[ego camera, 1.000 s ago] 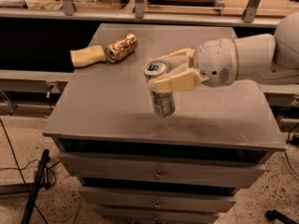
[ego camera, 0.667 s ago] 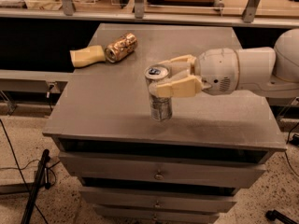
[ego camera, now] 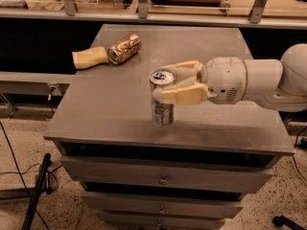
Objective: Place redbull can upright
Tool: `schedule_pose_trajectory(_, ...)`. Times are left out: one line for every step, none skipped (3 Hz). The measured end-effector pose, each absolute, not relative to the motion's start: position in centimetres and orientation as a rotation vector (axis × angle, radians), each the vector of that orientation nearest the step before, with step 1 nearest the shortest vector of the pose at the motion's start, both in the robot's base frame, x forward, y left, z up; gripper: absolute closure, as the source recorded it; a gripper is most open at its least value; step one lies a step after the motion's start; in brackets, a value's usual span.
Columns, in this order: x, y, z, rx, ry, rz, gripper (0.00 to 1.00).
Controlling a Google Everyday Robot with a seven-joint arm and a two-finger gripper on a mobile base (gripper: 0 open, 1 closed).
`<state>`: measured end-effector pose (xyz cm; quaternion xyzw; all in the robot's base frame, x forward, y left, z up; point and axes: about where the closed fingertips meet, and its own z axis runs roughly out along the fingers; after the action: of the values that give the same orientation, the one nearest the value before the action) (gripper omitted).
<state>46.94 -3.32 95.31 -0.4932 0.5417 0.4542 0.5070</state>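
Two cans: the redbull can [ego camera: 162, 104] stands upright near the front middle of the desk [ego camera: 105, 109]; a gold can [ego camera: 123, 48] lies on its side at the back left.
Change: over the last second the redbull can has come down a little and the arm [ego camera: 249, 80] has levelled out; the can's base now looks to meet the desk top.
Meaning: the can seems set down and straight, silver top and tab facing up, so the placing itself looks nearly done.
Pincer [ego camera: 160, 84]: reaches in from the right and is opening around the upper part of the redbull can, one of its fingers [ego camera: 184, 96] on the near side and the other on the far side.
Left to do: by my reading, finish letting go and draw back to the right without nudging the can.
Around: a tan block [ego camera: 89, 58] lies just beside the gold can, apparently touching it; drawers [ego camera: 163, 176] sit under the desk top.
In the way: nothing close; the gold can and tan block are well apart from the redbull can.
Risk: a slim can tips easily if a finger drags on it, and the front edge is near.
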Motion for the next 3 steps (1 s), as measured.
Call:
schedule_pose_trajectory(47.1,-3.5,94.1,-1.17,1.314,1.102,0.6)
schedule_pose_trajectory(47.3,-3.7,92.6,-1.153,1.329,1.111,0.37)
schedule_pose_trajectory(47.4,-3.8,91.9,-1.132,1.322,1.118,0.13)
